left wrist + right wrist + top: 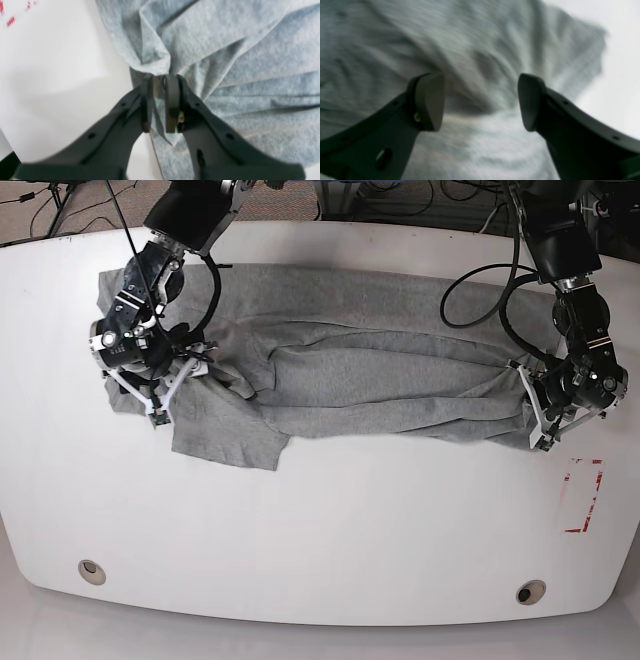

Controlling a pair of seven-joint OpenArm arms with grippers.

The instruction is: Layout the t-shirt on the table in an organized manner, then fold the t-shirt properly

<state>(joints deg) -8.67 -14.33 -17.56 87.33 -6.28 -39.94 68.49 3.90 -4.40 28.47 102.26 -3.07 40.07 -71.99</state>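
Left wrist view, nearest first: the left gripper [158,105] has its jaws pinched together on a thin fold at the edge of the t-shirt [225,62], with a sliver of grey cloth showing between the pads. White table [57,75] lies just beside that edge.

The right wrist view is blurred. The right gripper [481,102] stands with its jaws wide apart and nothing between them, over a rumpled part of the shirt near one sleeve.

From the base view, the t-shirt [370,380] lies stretched in a long wrinkled band across the far half of the table [320,530], nearer the far edge than the near one. One sleeve flops toward the near side at the end where the right gripper [150,375] hovers. The left gripper [548,412] holds the opposite end, just beyond a red-outlined mark [583,495] near that side edge.

The cloth looks light, limp and soft, so it will sag and bunch rather than hold a shape. A single layer may slip from a shallow pinch. Seams, hems and corners look like the best places to grip, pulling both ends apart to flatten it.
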